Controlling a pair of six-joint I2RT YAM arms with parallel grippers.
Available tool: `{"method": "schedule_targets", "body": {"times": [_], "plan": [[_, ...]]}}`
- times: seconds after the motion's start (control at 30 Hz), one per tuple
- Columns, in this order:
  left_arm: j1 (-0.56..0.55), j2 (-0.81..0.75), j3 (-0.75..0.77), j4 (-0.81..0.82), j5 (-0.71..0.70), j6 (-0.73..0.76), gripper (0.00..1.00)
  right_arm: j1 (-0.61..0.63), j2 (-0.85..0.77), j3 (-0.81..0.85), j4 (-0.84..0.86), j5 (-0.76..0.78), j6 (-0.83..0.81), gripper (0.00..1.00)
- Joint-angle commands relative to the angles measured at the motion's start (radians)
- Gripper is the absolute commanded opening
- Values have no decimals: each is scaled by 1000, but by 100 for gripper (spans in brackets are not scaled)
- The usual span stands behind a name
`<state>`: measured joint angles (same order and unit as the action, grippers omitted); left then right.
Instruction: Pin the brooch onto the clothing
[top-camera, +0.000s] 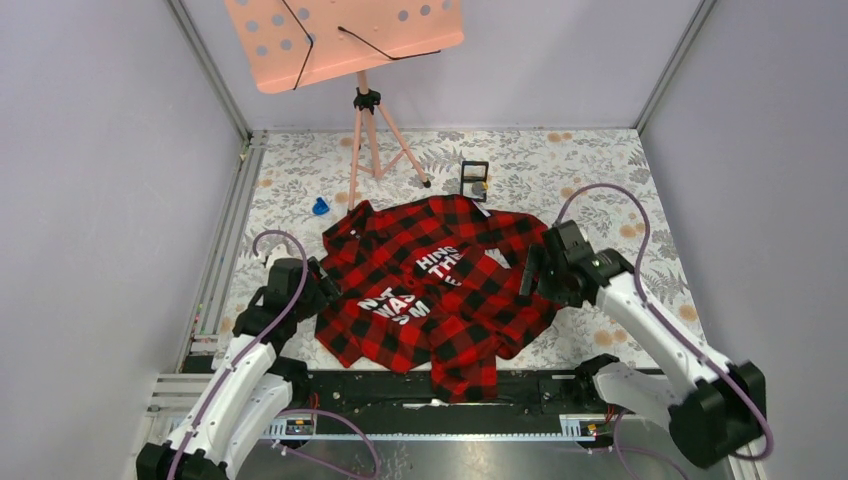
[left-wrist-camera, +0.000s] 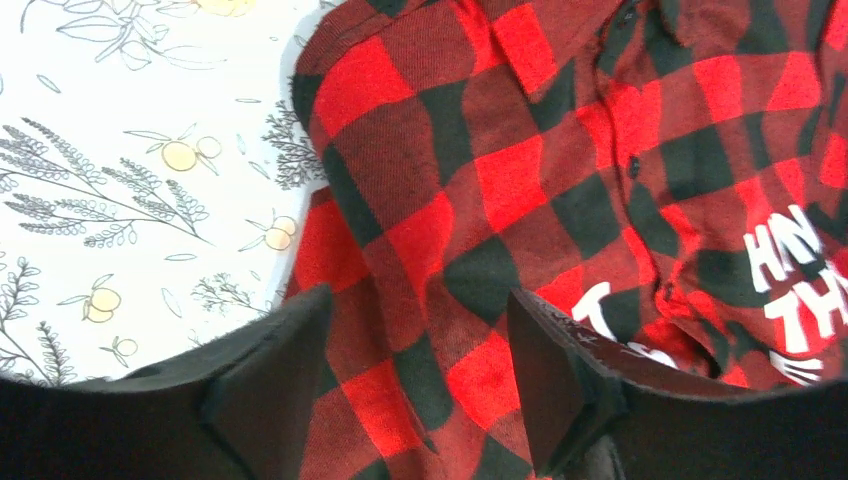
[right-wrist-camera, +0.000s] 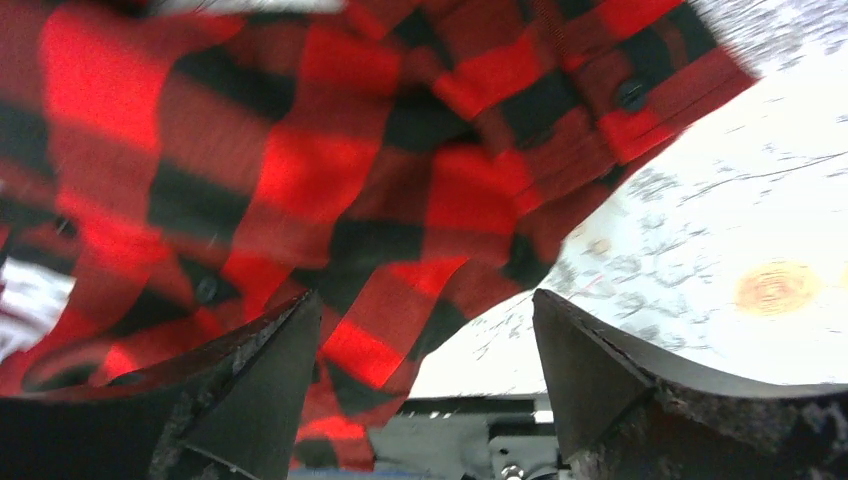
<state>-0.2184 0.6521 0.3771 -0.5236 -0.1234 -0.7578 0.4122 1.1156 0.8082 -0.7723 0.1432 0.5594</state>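
Reading the table (top-camera: 600, 190) from my left, nothing of the pinning itself looks done. The small blue object (top-camera: 320, 207) sits by itself off the far left corner of the shirt (top-camera: 430, 290), which lies rumpled in the middle with its white letters creased and partly folded under. I judge it needs flattening before a pin can go in. Behind it, just right of centre, stands the black frame box (top-camera: 474, 180), and a tiny greyish round spot at its foot is what I take to be the brooch (top-camera: 479, 186), though it is too small from overhead for me to be sure. It is well apart from both arms and not on the cloth, so fetching it, carrying it over and fastening it are all left to do. My left gripper (left-wrist-camera: 420, 295) is at the shirt's left edge. Its fingers (left-wrist-camera: 270, 370) are spread, with checked fabric showing in the gap between them and nothing pinched, so it is released. Whether the tips rest on the cloth or sit just above it I cannot tell. My right gripper (right-wrist-camera: 425, 295) is at the shirt's right edge with its jaws wider apart. The hem and a cuff button lie beyond the tips, bare tabletop shows to their right, and it holds nothing.
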Motion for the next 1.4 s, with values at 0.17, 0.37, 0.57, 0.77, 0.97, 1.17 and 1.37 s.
{"method": "schedule_targets", "body": {"times": [0.17,0.37,0.57,0.77,0.97,1.17,1.37], "plan": [[5,1,68,12,39,0,71,383,-212,-83,-2,-220,221,90],[5,7,27,57,73,-32,71,716,-222,-116,2,-157,400,90],[6,18,14,62,47,-23,78,995,-156,-149,105,-79,576,90],[6,33,12,85,42,-21,75,1022,44,-110,257,-73,537,87],[7,68,10,109,39,-22,69,1022,227,12,193,-18,446,81],[7,80,9,123,35,-25,66,1013,337,42,182,14,428,61],[12,75,7,119,5,-20,53,1009,335,63,0,188,461,11]]}}
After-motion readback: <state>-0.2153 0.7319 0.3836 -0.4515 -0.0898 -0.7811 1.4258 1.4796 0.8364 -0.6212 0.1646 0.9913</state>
